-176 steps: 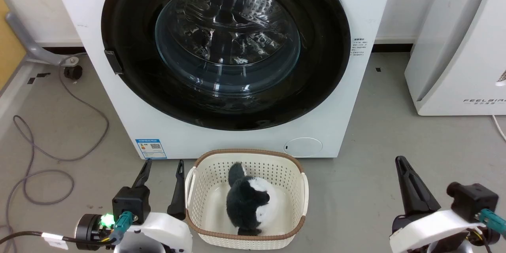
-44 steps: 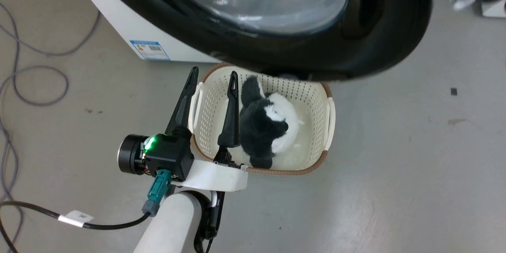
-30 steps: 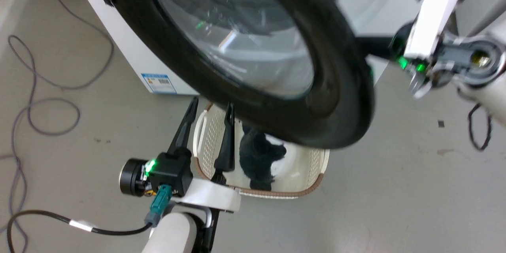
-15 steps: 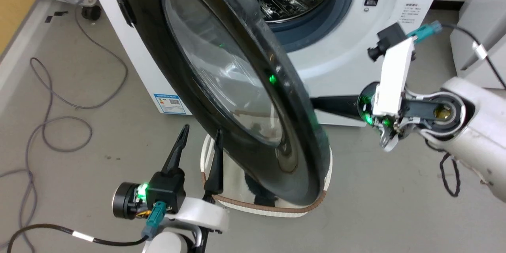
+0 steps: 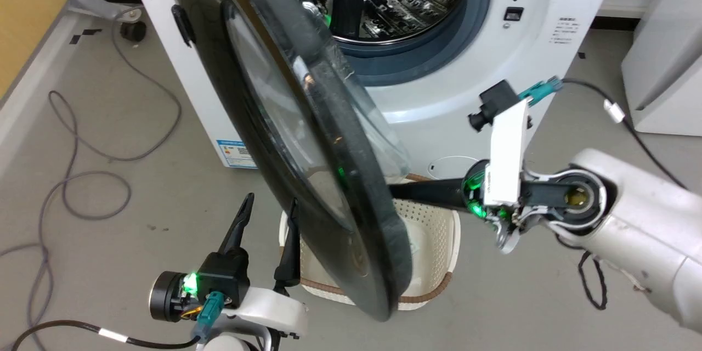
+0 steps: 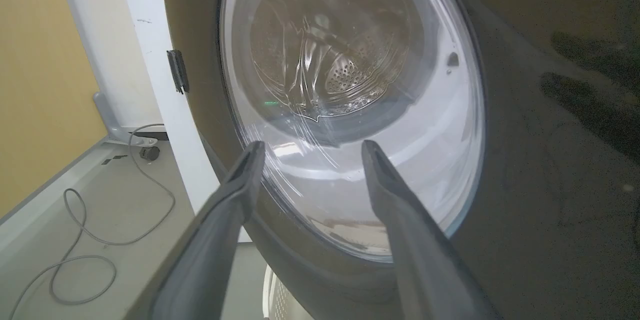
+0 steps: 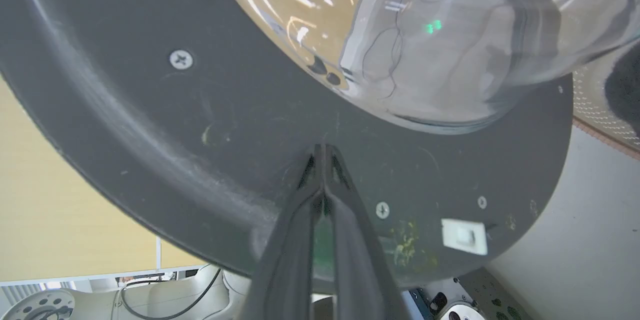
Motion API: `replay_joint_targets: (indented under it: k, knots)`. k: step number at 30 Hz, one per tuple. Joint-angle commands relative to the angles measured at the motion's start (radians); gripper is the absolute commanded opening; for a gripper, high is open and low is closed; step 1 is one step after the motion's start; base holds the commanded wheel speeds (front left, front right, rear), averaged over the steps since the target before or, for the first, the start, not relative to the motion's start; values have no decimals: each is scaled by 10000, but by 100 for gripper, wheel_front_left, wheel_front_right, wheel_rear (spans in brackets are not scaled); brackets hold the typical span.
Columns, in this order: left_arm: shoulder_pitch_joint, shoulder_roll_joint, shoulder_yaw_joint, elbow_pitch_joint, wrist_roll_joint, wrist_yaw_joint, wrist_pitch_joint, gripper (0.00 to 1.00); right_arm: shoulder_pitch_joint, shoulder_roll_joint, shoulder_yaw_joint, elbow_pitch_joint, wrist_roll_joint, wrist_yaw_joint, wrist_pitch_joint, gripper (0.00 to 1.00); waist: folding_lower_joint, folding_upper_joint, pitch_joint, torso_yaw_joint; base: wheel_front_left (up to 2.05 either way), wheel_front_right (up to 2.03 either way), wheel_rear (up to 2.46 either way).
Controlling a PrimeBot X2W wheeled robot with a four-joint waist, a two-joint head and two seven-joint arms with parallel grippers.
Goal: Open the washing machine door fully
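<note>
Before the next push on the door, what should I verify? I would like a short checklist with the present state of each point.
1. washing machine door unlatched and swung away from the drum: ok.
2. Door fully open: not ok, only partway.
3. right end effector shut, tips at the door's inner face: ok.
4. left end effector open, holding nothing: ok.
5. Left end effector out of the door's outward swing: cannot tell; it faces the door's outer side.
6. Door's lower edge clear of the basket: cannot tell.

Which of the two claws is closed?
The right claw, fingers pinched together against the inside of the washing machine door; the left claw stands wide open.
</note>
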Motion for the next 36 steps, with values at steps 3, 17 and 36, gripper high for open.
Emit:
replay_joint_targets:
  k: [3,17,36]
  knots:
    - [117,43,122,55,42,-8,-53,100,384,250,5,-127,-115,10,-65,0,2,0,2,-164,0,0,0]
    - [350,18,483,220,-39,38,-53,100,1709,624,-1513,-385,-1413,10,-2465,100,2,0,-208,-532,0,0,0]
    - [1108,48,1105,406,-152,117,-53,100,5974,941,-7797,4052,-9673,10,-7696,100,2,0,-824,-944,0,0,0]
